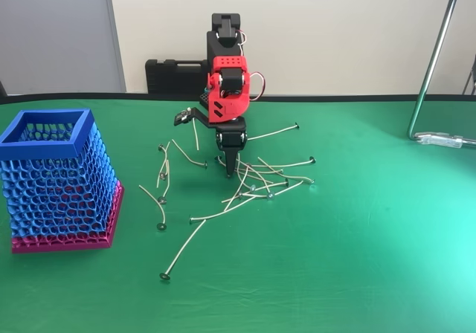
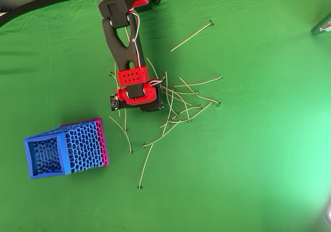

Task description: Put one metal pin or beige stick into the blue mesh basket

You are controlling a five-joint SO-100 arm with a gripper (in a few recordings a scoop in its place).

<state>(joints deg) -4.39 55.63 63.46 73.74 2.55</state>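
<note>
The blue mesh basket [image 1: 52, 177] stands on its magenta base at the left of the green cloth, and from overhead the basket [image 2: 64, 149] is at the lower left. Many thin beige pins with dark heads lie in a loose pile [image 1: 260, 180] at the middle, with several more scattered toward the basket; from overhead the pile [image 2: 181, 105] is right of the arm. My gripper [image 1: 229, 171] points straight down with its tip at the pile's left edge, about on the cloth. Its jaws are slightly open and closing. I cannot make out a pin between them.
A long pin [image 1: 186, 247] lies nearest the front, with two curved ones [image 1: 160, 207] between pile and basket. A black case [image 1: 175, 76] sits against the back wall. A metal stand pole [image 1: 435, 58] and its foot [image 1: 446, 138] are at the right.
</note>
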